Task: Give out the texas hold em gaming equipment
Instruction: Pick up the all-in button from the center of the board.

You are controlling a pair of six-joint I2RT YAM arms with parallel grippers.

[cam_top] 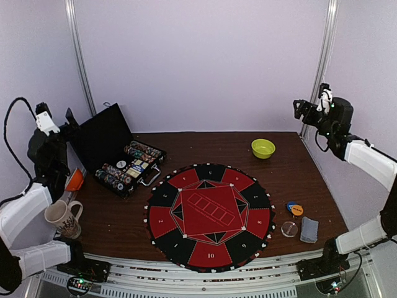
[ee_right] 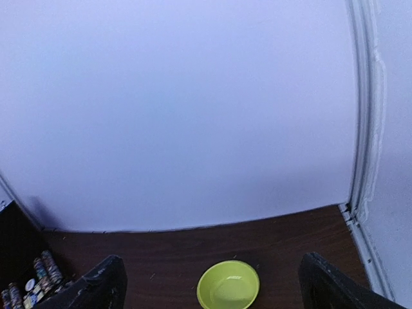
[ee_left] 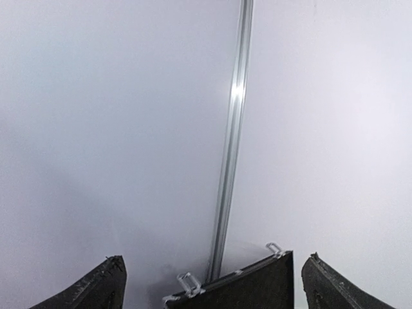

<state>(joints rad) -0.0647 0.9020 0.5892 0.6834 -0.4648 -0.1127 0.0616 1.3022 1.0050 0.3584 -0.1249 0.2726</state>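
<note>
Altogether two button discs (cam_top: 294, 208); one bowl (cam_top: 263, 148)

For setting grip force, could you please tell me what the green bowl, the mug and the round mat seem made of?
The green bowl looks like plastic: uniform lime colour, soft sheen. The mug seems glazed ceramic: cream, thick-walled, dark print. The round mat lies flat and matte, perhaps felt or fabric; I cannot tell which.
</note>
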